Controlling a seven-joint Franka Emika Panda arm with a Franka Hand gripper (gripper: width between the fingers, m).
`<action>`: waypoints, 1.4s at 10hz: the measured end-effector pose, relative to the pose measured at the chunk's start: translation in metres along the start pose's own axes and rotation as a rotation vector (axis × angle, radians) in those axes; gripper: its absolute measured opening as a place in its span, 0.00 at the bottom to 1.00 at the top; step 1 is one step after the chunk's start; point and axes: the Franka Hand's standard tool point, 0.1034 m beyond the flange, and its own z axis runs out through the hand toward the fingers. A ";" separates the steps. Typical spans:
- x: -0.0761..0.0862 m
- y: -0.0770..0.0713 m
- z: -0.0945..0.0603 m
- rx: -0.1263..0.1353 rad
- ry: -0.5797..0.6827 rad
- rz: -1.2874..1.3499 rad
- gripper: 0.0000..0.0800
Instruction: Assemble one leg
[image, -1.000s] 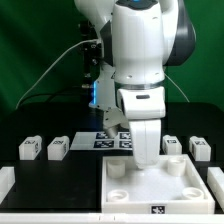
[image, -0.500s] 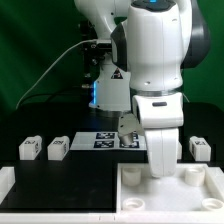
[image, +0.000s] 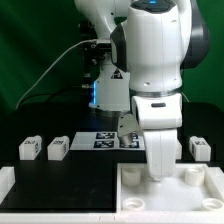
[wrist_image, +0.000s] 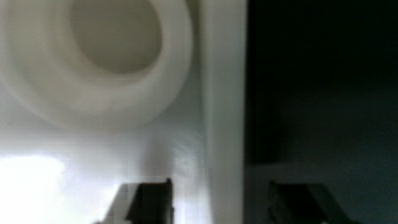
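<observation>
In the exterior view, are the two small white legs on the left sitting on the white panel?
No, the far-left leg and the leg beside it sit on the black table, apart from the white panel.

Exterior view faces the arm (image: 152, 60) frontally from low height; wrist view looks closely down onto the shared panel (wrist_image: 89, 125).

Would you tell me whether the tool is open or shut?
Open. In the wrist view the tool has its fingertips apart, astride the white panel's edge, gaps on both sides.
</observation>
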 end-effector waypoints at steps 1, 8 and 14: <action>0.000 0.000 0.000 0.000 0.000 0.000 0.62; -0.001 0.000 0.000 0.000 0.000 0.003 0.81; 0.026 -0.020 -0.028 -0.045 0.014 0.370 0.81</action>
